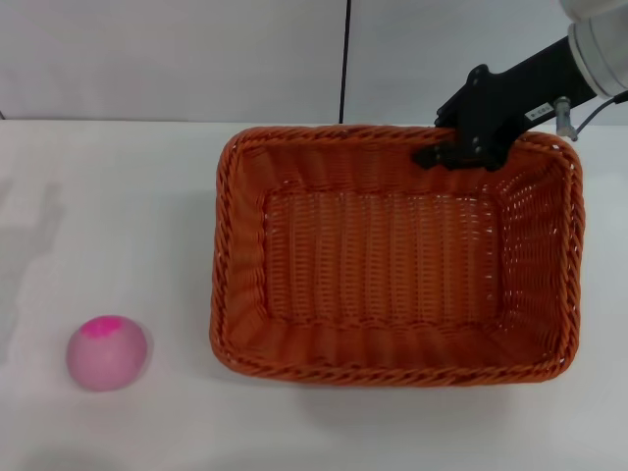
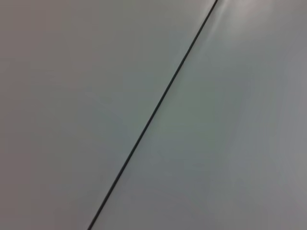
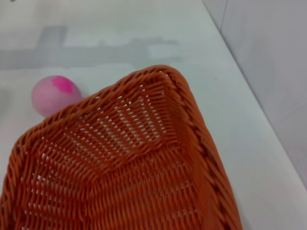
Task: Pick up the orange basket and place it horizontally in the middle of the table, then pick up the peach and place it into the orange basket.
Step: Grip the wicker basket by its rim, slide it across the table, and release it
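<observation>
The orange basket [image 1: 392, 255] lies lengthwise across the white table [image 1: 118, 216], right of the middle, open side up and empty. My right gripper [image 1: 459, 152] reaches in from the far right and sits on the basket's far rim near its right back corner, shut on the braided edge. In the right wrist view the orange basket [image 3: 129, 163] fills the foreground, with the peach [image 3: 53, 94] beyond its corner. The peach [image 1: 106, 352] rests on the table near the front left, pale pink with a magenta patch, well apart from the basket. My left gripper is out of view.
A grey wall with a dark vertical seam [image 1: 345, 59] stands behind the table's far edge. The left wrist view shows only this wall and seam [image 2: 153, 115]. Bare tabletop lies between the peach and the basket.
</observation>
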`<control>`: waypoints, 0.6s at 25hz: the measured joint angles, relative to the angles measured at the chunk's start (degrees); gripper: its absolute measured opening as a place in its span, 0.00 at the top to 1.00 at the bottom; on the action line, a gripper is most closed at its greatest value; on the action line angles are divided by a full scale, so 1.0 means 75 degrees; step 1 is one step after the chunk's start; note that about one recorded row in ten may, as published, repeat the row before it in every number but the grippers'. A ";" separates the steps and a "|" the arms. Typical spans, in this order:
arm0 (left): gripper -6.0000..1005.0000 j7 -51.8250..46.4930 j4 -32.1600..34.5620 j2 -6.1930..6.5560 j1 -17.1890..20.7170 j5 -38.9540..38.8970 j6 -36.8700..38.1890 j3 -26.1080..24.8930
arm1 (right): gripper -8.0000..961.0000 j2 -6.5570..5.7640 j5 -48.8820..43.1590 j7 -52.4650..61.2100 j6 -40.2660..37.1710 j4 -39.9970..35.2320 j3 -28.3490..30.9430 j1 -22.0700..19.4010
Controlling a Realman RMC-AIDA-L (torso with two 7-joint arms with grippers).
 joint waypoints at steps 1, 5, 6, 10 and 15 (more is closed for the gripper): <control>0.28 0.0000 0.0000 0.0000 0.0000 0.0000 -0.0001 0.0021 | 0.78 0.0007 -0.0003 0.0000 0.0000 0.0001 -0.0030 0.0009; 0.28 -0.0002 0.0000 0.0000 0.0003 0.0001 -0.0003 0.0057 | 0.78 0.0079 -0.0097 0.0042 0.0118 -0.0038 -0.0108 0.0040; 0.28 -0.0004 0.0000 0.0000 0.0016 0.0000 -0.0008 0.0105 | 0.77 0.0128 -0.0170 0.0055 0.0193 -0.0079 -0.0109 0.0041; 0.28 -0.0007 0.0000 0.0000 0.0001 0.0001 -0.0017 0.0184 | 0.77 0.0244 -0.0314 0.0089 0.0382 -0.0182 -0.0113 0.0041; 0.28 -0.0007 0.0001 0.0000 -0.0002 0.0000 -0.0018 0.0211 | 0.62 0.0269 -0.0283 0.0112 0.0588 -0.0411 -0.0045 -0.0049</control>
